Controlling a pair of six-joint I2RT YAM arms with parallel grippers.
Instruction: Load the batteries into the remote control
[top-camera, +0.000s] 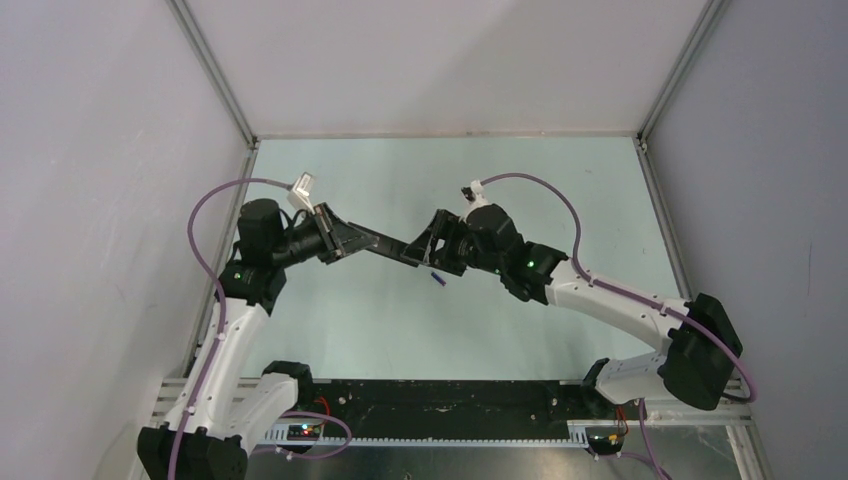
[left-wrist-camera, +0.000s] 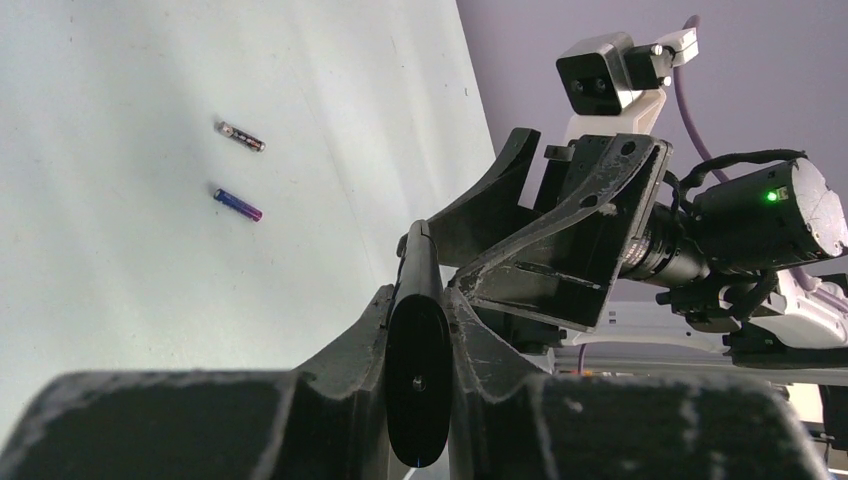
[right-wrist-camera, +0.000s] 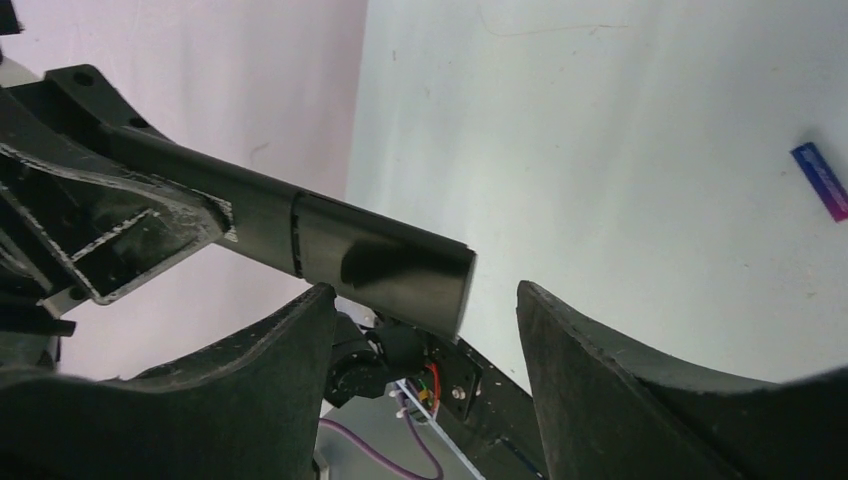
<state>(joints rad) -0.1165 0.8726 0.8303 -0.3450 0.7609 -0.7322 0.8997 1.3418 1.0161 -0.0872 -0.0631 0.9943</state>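
The remote control (top-camera: 385, 245), a slim black bar, hangs above the table with my left gripper (top-camera: 345, 240) shut on one end. In the left wrist view its rounded end (left-wrist-camera: 418, 380) sits clamped between the fingers of my left gripper (left-wrist-camera: 420, 300). My right gripper (top-camera: 428, 248) is open at the bar's other end. In the right wrist view that free end (right-wrist-camera: 400, 265) is just above the gap of my right gripper (right-wrist-camera: 420, 310), not clamped. The blue-purple battery (left-wrist-camera: 238, 205) and the dark battery (left-wrist-camera: 241, 137) lie side by side on the table. The blue one (top-camera: 437, 279) is below my right gripper.
The pale green table (top-camera: 400, 330) is walled by grey panels on the left, back and right. A black rail (top-camera: 450, 405) with the arm bases runs along the near edge.
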